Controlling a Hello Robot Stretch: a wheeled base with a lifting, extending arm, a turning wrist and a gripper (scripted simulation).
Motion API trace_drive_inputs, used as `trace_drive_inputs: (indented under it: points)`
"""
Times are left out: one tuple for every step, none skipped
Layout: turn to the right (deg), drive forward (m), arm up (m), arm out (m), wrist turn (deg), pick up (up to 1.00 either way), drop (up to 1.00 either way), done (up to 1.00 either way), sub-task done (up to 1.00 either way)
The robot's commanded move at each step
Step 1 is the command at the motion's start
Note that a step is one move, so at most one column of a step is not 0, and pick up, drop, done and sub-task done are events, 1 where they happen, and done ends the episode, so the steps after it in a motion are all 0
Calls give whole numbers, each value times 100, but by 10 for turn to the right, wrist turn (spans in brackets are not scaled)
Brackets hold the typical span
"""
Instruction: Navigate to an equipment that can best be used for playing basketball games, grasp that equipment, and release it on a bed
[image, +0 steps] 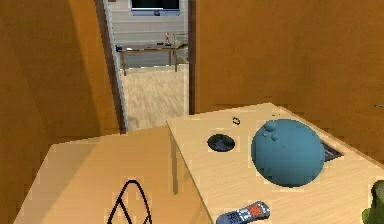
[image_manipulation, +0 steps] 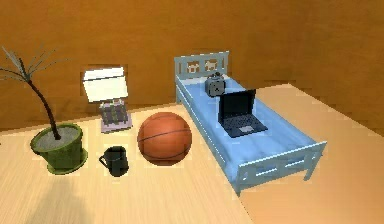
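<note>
**Forward view.** Near-right we see a light wooden tabletop (image: 215, 185) carrying a large blue-teal round, ball-like object (image: 285, 152). Left of it sits a small dark round item (image: 221, 142). Farther back is a tiny dark speck (image: 236, 121), too small to identify. At the table's near edge lies a blue, white & orange phone-like slab (image: 245, 214). A dark flat rectangle (image: 331, 155) sits just right of the blue object, and a green item (image: 378, 195) is cut off at the right edge. Near-left, a lower pale wooden surface (image: 70, 170) bears a black wire loop (image: 130, 205). Orange-brown walls (image: 40, 70) flank an open doorway (image: 150, 70), far centre-left, w/ pale wood flooring beyond and a dark screen (image: 157, 5) at the far end.

**Arm side view.** We note the orange, dark-seamed basketball (image_manipulation: 164, 137) resting on the pale wood tabletop (image_manipulation: 150, 200) at centre. It is just left of a light-blue framed bed (image_manipulation: 262, 148), not on it. On the bed are a black open laptop (image_manipulation: 238, 113) mid-mattress and a small grey clock-like object (image_manipulation: 214, 86) near the headboard. Left of the ball stands a black mug (image_manipulation: 114, 160). Farther left is a green pot w/ a bare-branched plant (image_manipulation: 58, 148). Behind mug & ball, by the orange wall (image_manipulation: 300, 40), stands a table lamp w/ white shade (image_manipulation: 105, 85). Jaw state: we cannot tell.
</note>
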Motion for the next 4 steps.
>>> trace_drive_inputs:
  points:
    - [0,0,38,0,0,0,0,0,0]
    - [0,0,0,30,0,0,0,0,0]
    - [0,0,0,0,450,0,0,0,0]
    - [0,0,0,0,450,0,0,0,0]
